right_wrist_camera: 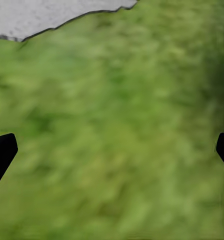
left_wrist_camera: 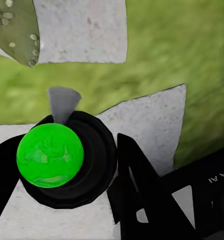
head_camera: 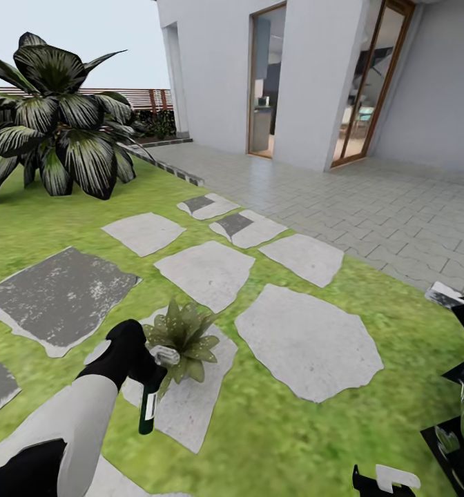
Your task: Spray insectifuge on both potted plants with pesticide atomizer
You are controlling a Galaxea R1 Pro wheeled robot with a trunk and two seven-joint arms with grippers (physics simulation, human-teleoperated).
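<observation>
The left gripper (head_camera: 151, 368) is clamping the pesticide atomizer (head_camera: 148, 407), holding it by the upper part so that the dark green body with its white label is hanging down over a pale stone slab (head_camera: 184, 407) in the lawn (head_camera: 273, 442). The atomizer's greyish top is sitting just beside the leaves of a potted plant (head_camera: 182, 337), a low rosette of pointed light-green leaves standing on that same slab. In the left wrist view the bottle (left_wrist_camera: 50, 155) is showing end-on as a bright green round face inside a dark ring, with black fingers (left_wrist_camera: 142, 185) closing against it and a spotted leaf tip (left_wrist_camera: 17, 27) reaching in at one corner. In the right wrist view the right gripper (right_wrist_camera: 112, 150) is hovering over bare grass (right_wrist_camera: 117, 125), its two black fingertips (right_wrist_camera: 2, 152) standing well apart at opposite edges with nothing between them. A big dark striped-leaf bush (head_camera: 56, 124) is standing at the far edge of the lawn, beside the tiled terrace (head_camera: 370, 200) of the house.
</observation>
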